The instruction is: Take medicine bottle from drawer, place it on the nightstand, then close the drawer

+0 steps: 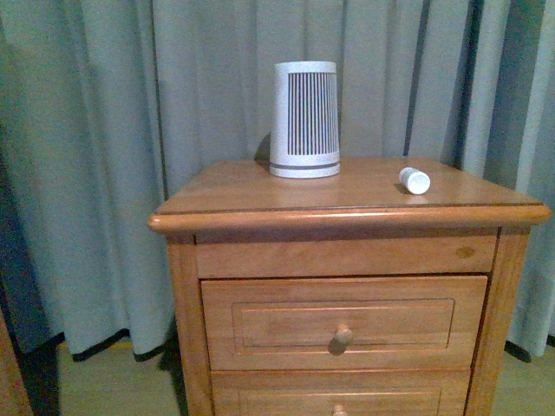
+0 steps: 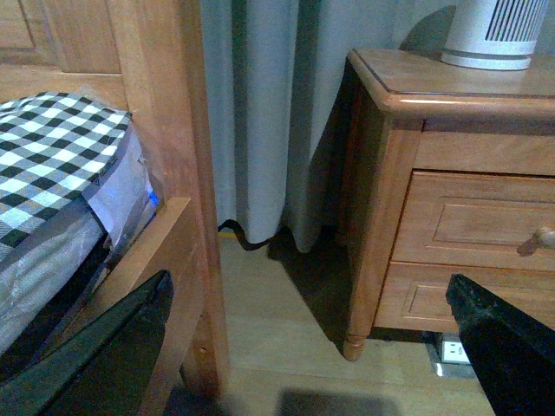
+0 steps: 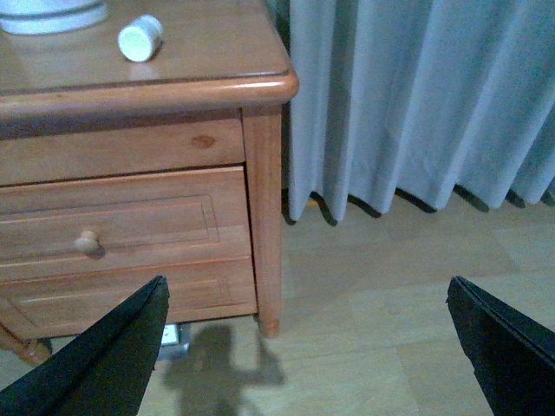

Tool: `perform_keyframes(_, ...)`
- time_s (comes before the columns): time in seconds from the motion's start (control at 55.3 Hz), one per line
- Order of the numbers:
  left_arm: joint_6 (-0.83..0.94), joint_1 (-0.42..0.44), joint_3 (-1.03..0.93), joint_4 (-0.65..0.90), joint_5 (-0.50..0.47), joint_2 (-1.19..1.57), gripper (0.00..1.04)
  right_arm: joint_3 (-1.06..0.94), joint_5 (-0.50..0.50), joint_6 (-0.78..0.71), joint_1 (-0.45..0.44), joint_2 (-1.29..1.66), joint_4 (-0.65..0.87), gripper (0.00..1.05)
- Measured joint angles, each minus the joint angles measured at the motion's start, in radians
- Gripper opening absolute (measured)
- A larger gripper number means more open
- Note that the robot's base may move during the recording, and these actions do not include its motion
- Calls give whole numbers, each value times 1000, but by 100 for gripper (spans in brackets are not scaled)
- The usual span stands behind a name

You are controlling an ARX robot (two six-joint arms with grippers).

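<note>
Since the nightstand (image 1: pixel 260 195) fills the front view with both of its 2 drawers flush, the work looks essentially finished, and doing this step well means checking rather than pushing. On its top, toward the back, stands a ribbed white device (image 1: pixel 304 119), well apart from the thing that matters. Below the top rail, the drawer (image 1: pixel 343 322) sits shut, its panel level with the frame and its knob (image 1: pixel 344 334) facing out; no gap shows along its upper edge from the front or from the right wrist view. If any doubt remains, a light flat press near the knob would seat it without jarring the cabinet.

Neither arm appears in the front view. The left tool (image 2: pixel 312 347) hangs low by the bed frame, its 2 jaws spread wide and empty. The right tool (image 3: pixel 308 347) hovers beside the nightstand's right corner, likewise spread wide with nothing between its jaws.

Smallest of all, the medicine bottle (image 1: pixel 414 180) lies on its side on the top's right part, well back from the front edge, so a hard shove could set it rolling.
</note>
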Motion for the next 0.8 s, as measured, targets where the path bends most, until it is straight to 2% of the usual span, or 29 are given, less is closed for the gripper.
perform_keyframes(0.109,0,0,0,0,0,0,98,-89,8,-7,3,-281,-147,98)
perform_keyframes(0.253,0,0,0,0,0,0,98,-187,134,-19,105,-568,-319,98)
perform_keyframes(0.326,0,0,0,0,0,0,98,-206,169,-18,148,-600,-354,98)
perform_keyframes(0.47,0,0,0,0,0,0,98,-211,167,-18,156,-605,-357,98)
perform_keyframes(0.543,0,0,0,0,0,0,98,-264,-40,-29,79,-664,-270,86)
perform_keyframes(0.597,0,0,0,0,0,0,98,-268,-111,-34,51,-686,-255,77)
perform_keyframes(0.796,0,0,0,0,0,0,98,-268,-146,-42,39,-691,-251,43)
